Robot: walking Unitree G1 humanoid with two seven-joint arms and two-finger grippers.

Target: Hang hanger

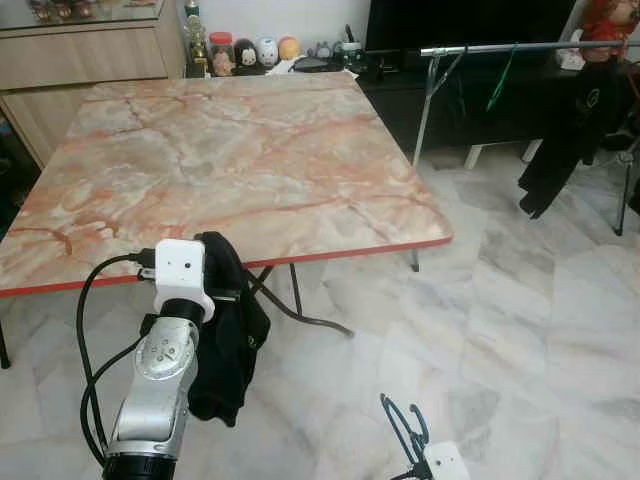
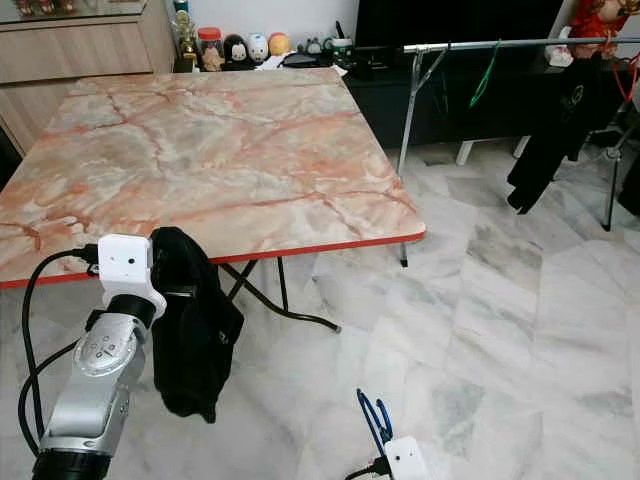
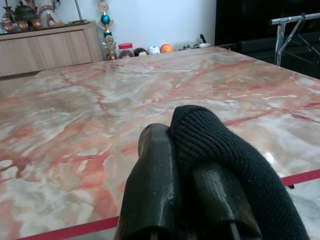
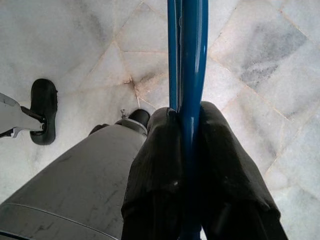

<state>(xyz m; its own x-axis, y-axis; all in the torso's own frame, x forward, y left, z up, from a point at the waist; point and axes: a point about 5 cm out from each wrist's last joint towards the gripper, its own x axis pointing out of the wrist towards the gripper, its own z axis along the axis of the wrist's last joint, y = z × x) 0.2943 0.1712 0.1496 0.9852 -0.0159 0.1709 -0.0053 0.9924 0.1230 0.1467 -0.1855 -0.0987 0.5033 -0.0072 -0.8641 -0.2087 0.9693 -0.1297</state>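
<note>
Right wrist view: the right gripper [image 4: 187, 150] is clenched on a blue plastic hanger [image 4: 187, 60], its bar running between the two black fingers [image 4: 152, 170], low above the marble floor [image 4: 260, 55], probably ready for carrying. Left gripper [image 3: 185, 165], by the near edge of the red-rimmed marble-pattern table [image 1: 250, 160], pinches a black knitted garment [image 1: 225, 330]. Farthest, past the table's far right corner, stands a metal clothes rail [image 1: 520, 46], the likely destination.

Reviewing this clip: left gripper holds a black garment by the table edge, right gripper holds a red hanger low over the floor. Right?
Not quite: the hanger in the right gripper is blue, as the right wrist view shows. The left gripper does hold the black garment by the table edge.
</note>
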